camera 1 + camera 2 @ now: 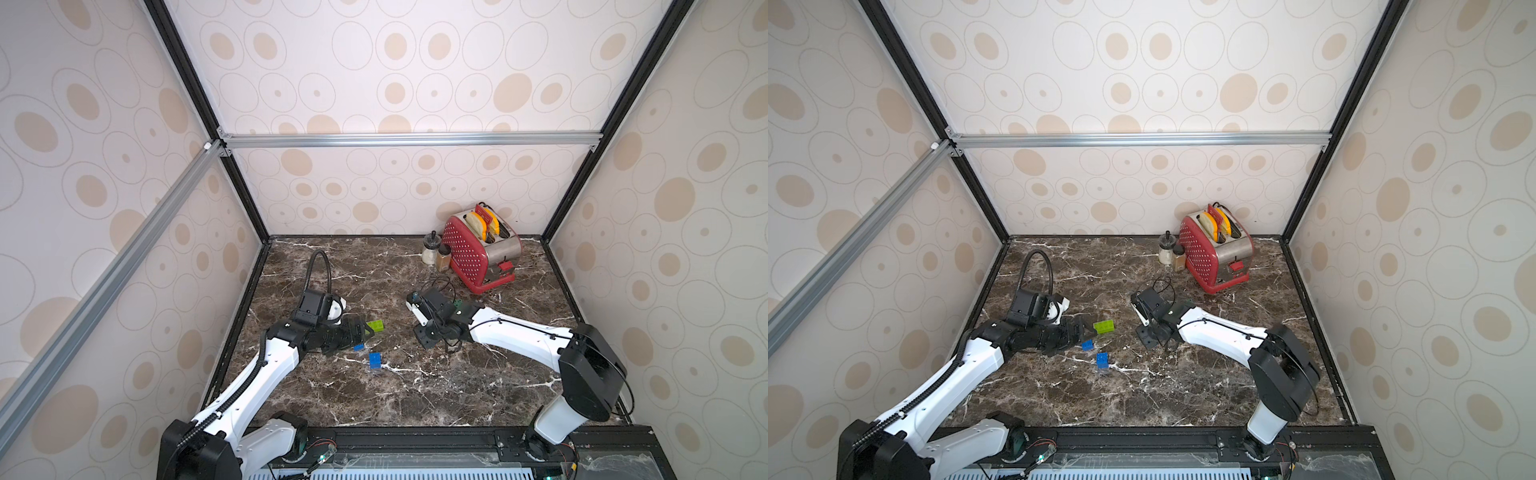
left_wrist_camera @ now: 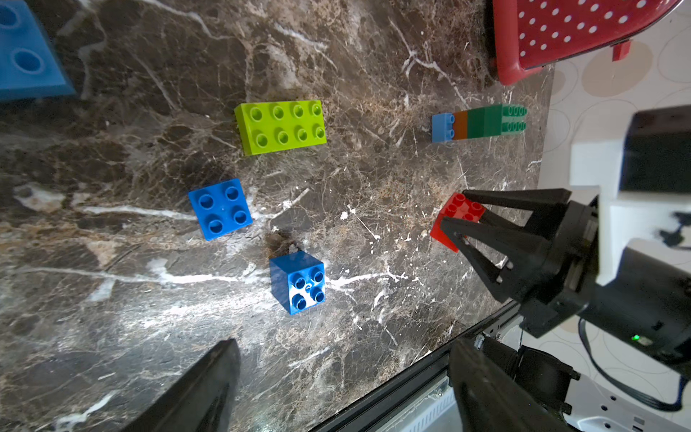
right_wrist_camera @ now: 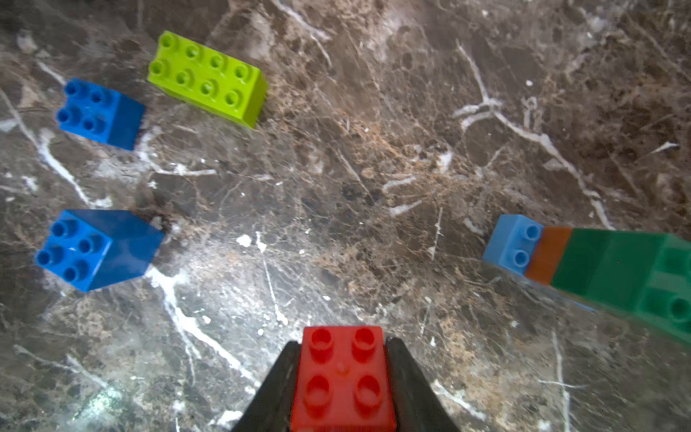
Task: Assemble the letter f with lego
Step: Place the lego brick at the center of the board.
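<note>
My right gripper [image 3: 342, 342] is shut on a square red lego brick [image 3: 342, 377], one black finger on each side. The left wrist view shows that brick [image 2: 461, 211] tilted, low over the marble. My left gripper [image 2: 344, 374] is open and holds nothing. It hovers beside a lime oblong brick [image 1: 376, 326] [image 2: 280, 126] and two blue square bricks [image 2: 220, 208] [image 2: 299, 282]. A stack of joined bricks, pale blue, orange and dark green [image 3: 598, 269] [image 2: 478, 121], stands upright near the right gripper.
A red dotted toaster [image 1: 478, 249] and two small jars [image 1: 430, 249] stand at the back right of the marble table [image 1: 415, 395]. Another pale blue brick [image 2: 26, 52] shows close to the left wrist camera. Patterned walls enclose three sides.
</note>
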Tool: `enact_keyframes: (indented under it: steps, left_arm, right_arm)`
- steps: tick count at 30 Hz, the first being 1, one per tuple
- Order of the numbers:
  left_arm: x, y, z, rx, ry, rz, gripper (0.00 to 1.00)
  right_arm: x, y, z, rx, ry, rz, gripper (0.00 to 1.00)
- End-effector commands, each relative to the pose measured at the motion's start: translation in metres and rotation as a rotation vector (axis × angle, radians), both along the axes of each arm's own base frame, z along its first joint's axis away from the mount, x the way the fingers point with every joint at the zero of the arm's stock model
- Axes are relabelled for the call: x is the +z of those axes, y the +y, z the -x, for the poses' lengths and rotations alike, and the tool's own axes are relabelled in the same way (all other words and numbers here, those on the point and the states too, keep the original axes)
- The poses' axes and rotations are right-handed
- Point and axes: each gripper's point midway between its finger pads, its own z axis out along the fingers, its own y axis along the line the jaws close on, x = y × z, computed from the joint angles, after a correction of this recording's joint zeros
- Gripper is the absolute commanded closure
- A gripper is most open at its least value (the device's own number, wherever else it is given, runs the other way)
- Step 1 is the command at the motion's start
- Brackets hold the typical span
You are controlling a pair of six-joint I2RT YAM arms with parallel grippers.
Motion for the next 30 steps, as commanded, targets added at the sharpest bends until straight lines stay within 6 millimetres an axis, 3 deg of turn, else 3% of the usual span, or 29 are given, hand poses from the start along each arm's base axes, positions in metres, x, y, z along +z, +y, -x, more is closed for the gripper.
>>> enact_keyframes:
  steps: [1, 4, 10, 22, 26, 30]
  left_arm:
    - [0.007, 0.002, -0.005, -0.007, -0.03, -0.013, 0.11]
    - [0.006, 0.004, -0.006, -0.003, -0.032, -0.022, 0.1]
    - [0.003, 0.005, -0.007, 0.004, -0.021, -0.031, 0.1]
    - [-0.001, 0.007, -0.008, 0.018, -0.01, -0.04, 0.1]
    - [0.0, 0.006, -0.009, 0.009, -0.021, -0.035, 0.1]
    - [0.002, -0.003, -0.012, -0.012, -0.022, 0.003, 0.11]
  right_arm:
    - [0.014, 0.027, -0.008, -0.004, -0.139, -0.135, 0.61]
    - [0.015, 0.038, -0.002, 0.012, -0.205, -0.192, 0.6]
    - [0.011, 0.038, 0.003, 0.008, -0.291, -0.288, 0.59]
    - [0.002, 0.042, 0.0, 0.015, -0.286, -0.244, 0.57]
    - [0.026, 0.031, -0.006, -0.029, -0.318, -0.24, 0.55]
    - [0.059, -0.007, -0.023, -0.133, -0.314, -0.159, 0.51]
